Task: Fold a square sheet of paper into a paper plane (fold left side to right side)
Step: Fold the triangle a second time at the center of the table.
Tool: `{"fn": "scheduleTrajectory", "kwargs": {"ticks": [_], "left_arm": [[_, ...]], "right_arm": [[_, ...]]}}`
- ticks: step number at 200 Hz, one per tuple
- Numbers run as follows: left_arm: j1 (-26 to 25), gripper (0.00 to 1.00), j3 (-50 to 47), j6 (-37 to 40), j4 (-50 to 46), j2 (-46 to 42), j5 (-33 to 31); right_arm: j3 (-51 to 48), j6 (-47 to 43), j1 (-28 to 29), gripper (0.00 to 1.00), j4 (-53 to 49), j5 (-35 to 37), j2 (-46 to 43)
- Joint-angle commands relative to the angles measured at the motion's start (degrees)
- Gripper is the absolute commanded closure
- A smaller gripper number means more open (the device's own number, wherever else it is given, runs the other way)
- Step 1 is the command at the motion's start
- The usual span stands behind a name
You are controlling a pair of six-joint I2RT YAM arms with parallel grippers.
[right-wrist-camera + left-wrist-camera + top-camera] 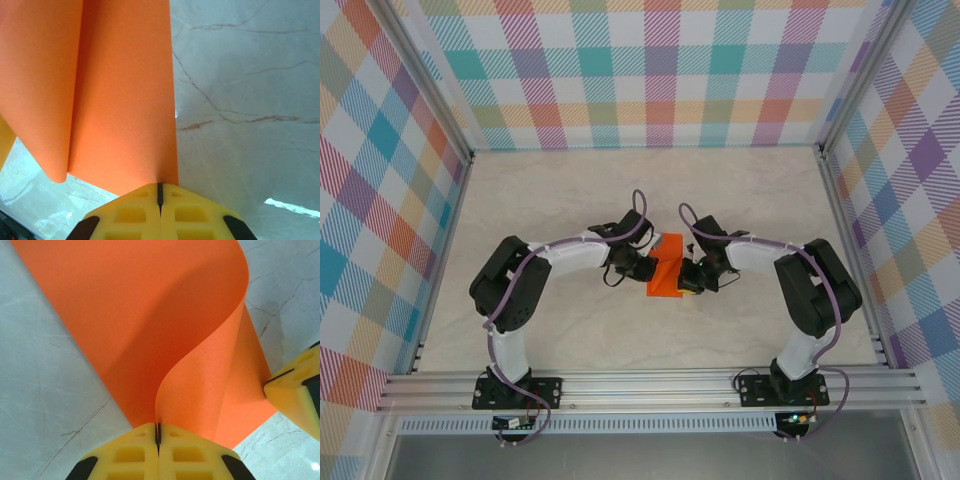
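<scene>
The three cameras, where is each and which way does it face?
Top external: above, behind the bases, looking down at the table; both arms show.
Left wrist: on the left arm, looking along the left gripper, shut on the square sheet of paper.
Right wrist: likewise, right gripper shut on it.
Both wrists share the sheet.
</scene>
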Motion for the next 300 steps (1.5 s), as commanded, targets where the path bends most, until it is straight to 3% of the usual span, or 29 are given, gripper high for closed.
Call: {"fn": "scheduleTrajectory", "kwargs": {"ticks": [1, 300], "left_arm": [[0.89, 0.96, 1.89, 1.27, -1.61, 0.87, -0.56], [1.49, 0.96, 3.41, 0.56, 0.43, 3.57, -2.81]], "right_arm": [[0.2, -1.3, 0.67, 0.99, -3.52, 1.58, 1.32], [1.79, -1.71, 1.29, 0.99, -5.41, 2.63, 2.38]]}}
